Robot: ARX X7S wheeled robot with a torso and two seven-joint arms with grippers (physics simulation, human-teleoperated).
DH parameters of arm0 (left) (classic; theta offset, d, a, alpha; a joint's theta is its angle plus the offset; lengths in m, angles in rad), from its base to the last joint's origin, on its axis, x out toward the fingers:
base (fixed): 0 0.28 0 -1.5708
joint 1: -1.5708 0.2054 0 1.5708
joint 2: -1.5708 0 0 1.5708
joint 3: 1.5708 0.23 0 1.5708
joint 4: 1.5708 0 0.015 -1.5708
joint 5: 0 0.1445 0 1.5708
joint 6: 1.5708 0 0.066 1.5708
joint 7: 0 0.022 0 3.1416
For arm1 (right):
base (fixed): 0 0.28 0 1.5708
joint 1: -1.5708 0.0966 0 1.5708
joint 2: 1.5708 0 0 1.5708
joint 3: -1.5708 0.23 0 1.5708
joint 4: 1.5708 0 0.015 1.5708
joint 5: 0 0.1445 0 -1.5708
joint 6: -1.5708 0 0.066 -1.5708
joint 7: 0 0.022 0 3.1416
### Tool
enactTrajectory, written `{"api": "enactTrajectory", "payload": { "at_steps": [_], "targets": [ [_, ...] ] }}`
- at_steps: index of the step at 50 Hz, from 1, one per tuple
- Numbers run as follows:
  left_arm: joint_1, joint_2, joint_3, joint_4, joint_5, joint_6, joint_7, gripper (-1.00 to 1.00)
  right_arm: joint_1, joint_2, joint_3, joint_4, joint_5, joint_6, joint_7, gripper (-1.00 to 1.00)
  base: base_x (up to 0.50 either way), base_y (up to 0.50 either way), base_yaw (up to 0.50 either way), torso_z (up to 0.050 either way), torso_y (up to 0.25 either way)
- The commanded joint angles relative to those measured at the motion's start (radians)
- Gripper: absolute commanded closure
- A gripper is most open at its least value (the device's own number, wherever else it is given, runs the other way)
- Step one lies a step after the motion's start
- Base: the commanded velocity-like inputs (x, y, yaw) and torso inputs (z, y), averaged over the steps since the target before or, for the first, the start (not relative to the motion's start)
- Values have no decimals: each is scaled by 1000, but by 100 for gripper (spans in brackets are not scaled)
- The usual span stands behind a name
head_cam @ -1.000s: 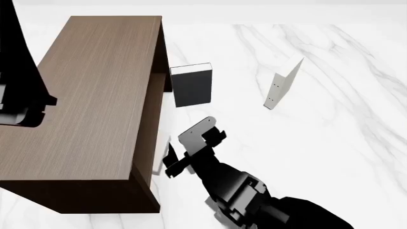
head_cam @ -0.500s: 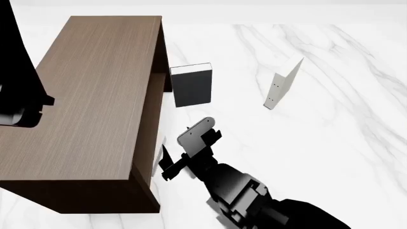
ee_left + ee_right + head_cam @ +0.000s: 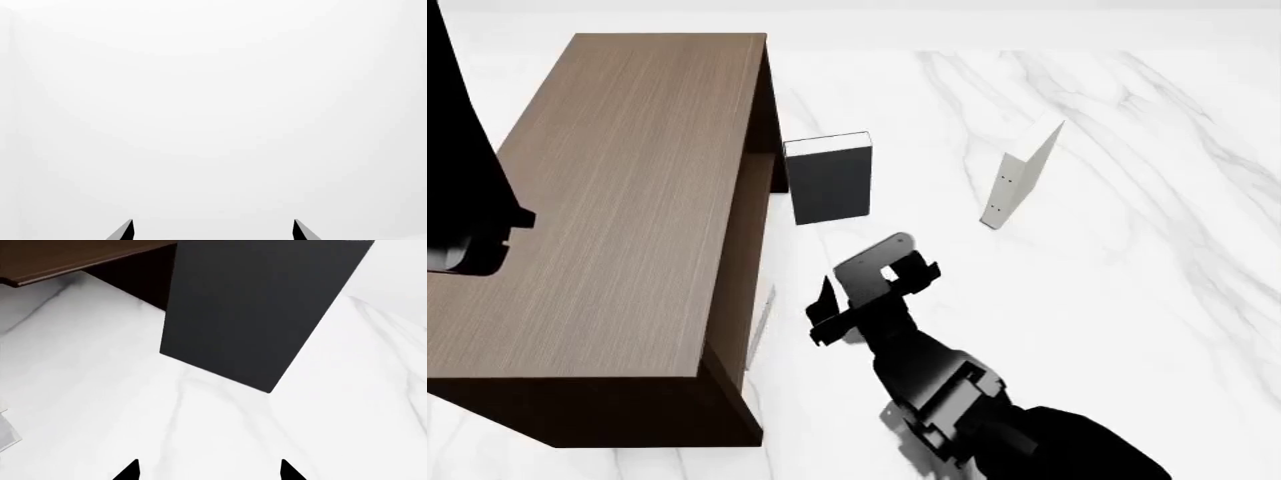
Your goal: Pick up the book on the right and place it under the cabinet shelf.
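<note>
The pale grey book (image 3: 763, 325) shows only as a thin sliver at the lower edge of the brown wood-grain cabinet shelf (image 3: 627, 200); the rest is hidden beneath it. One pale corner shows in the right wrist view (image 3: 5, 432). My right gripper (image 3: 854, 275) is open and empty, just right of the cabinet, apart from the book. In the right wrist view (image 3: 210, 470) its tips point at the marble floor. My left gripper (image 3: 213, 225) is open and faces a blank white surface.
A dark charcoal book (image 3: 827, 180) stands by the cabinet's right side, directly ahead of the right gripper (image 3: 260, 310). A thin white book with small dots (image 3: 1021, 180) stands farther right. The left arm (image 3: 461, 200) hangs over the cabinet's left edge.
My right gripper went in towards the cabinet's lower edge, then pulled back to the right and farther away. The pale book stays at the cabinet's edge. The left arm shifted slightly left.
</note>
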Motion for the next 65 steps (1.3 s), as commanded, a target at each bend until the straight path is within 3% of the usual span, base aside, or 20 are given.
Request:
{"api": "enactTrajectory", "payload": {
  "at_steps": [1, 16, 27, 44, 65],
  "targets": [
    [-2, -8, 29, -4, 12, 19, -3, -100, 0, 0, 6, 40, 15, 3, 16, -100, 0, 0, 0, 0, 0],
    [-32, 22, 43, -15, -9, -34, -7, -100, 8, 7, 30, 42, 57, -82, -59, -100, 0, 0, 0, 0, 0],
    [-72, 50, 48, -13, -31, -82, -5, -100, 38, 217, 36, -327, 81, -29, 71, -100, 0, 0, 0, 0, 0],
    [-126, 75, 57, -12, -66, -133, -16, -100, 71, 405, 40, -666, 85, 11, 208, -100, 0, 0, 0, 0, 0],
    [-86, 95, 84, -21, -25, -120, -17, -100, 161, 613, 59, -1052, 82, 73, 359, -100, 0, 0, 0, 0, 108]
  ]
}}
